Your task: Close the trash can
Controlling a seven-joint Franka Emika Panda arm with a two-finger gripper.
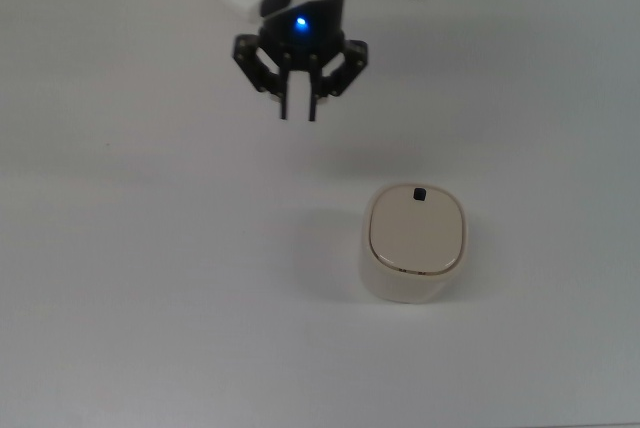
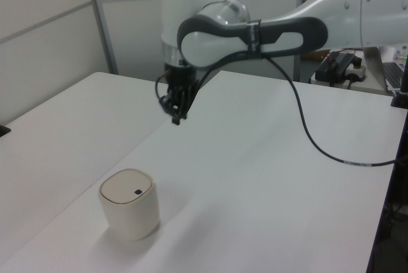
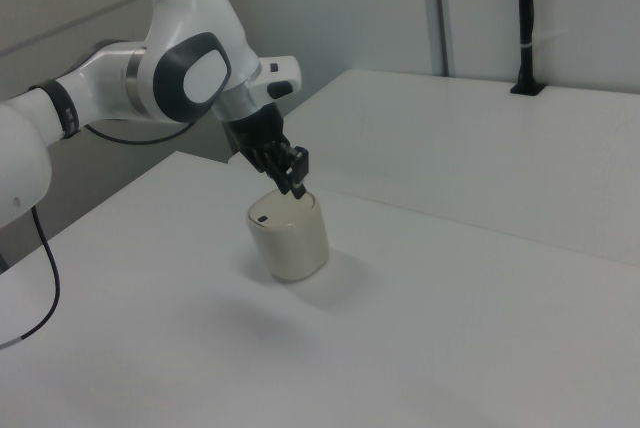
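The gripper hangs in air w/ fingers a little apart, grasping nothing. Well apart from it, the trash can stands on the table, lid flat (probably closed). Looks light, stiff plastic, maybe slippery; push the lid, not the tiny knob.

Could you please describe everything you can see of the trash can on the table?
The trash can is a small cream bin, seemingly plastic, with a rounded-square outline. Its flat lid lies level and closed inside the rim, with a tiny black knob near one edge. It stands upright on the white table, alone. Nothing touches it; the gripper hangs apart, towards the top view's upper left.
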